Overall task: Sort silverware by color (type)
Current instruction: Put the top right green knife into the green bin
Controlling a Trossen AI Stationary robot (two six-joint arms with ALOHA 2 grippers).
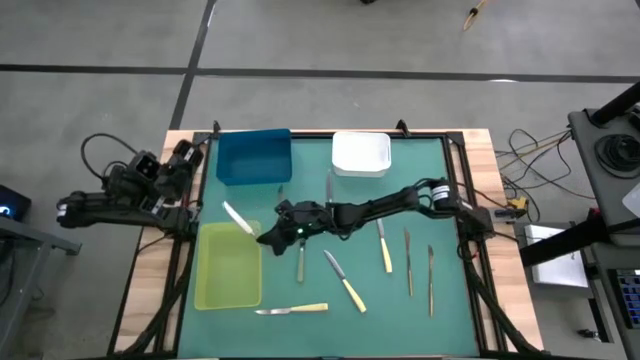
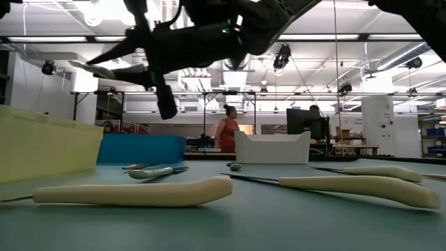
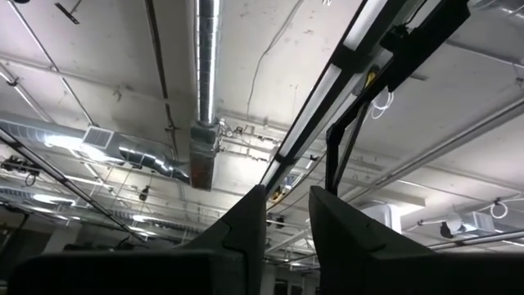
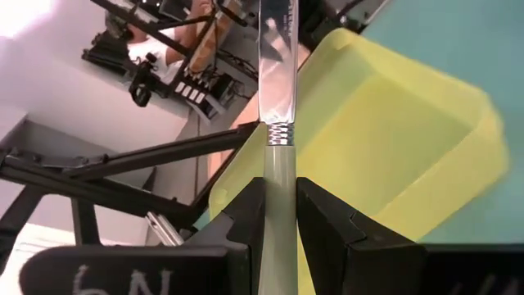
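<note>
My right gripper [image 1: 260, 233] reaches across the green mat and is shut on a knife [image 1: 237, 217] with a pale yellow handle. It hangs above the far right corner of the yellow-green tray [image 1: 228, 268]. Several more pieces of silverware lie flat on the mat: pale-handled knives [image 1: 344, 280] [image 1: 292, 310] [image 1: 384, 247] and grey metal pieces [image 1: 408, 262] [image 1: 430, 280] [image 1: 300, 262]. My left gripper [image 3: 288, 215] is drawn back at the table's left edge, pointing up at the ceiling, open with nothing between its fingers. My right gripper pinches the knife's pale handle [image 4: 278, 176] between its two fingers, just behind the ribbed collar where the blade starts. The fingers come about level from the table's right and lie along the knife. The blade [image 4: 277, 65] sticks out ahead, lifted clear above the tray.
A blue tray [image 1: 253, 156] and a white tray [image 1: 361, 154] stand at the mat's far edge. Black frame rails run along the table's left and right sides. People stand in the room beyond the table [image 2: 226, 132].
</note>
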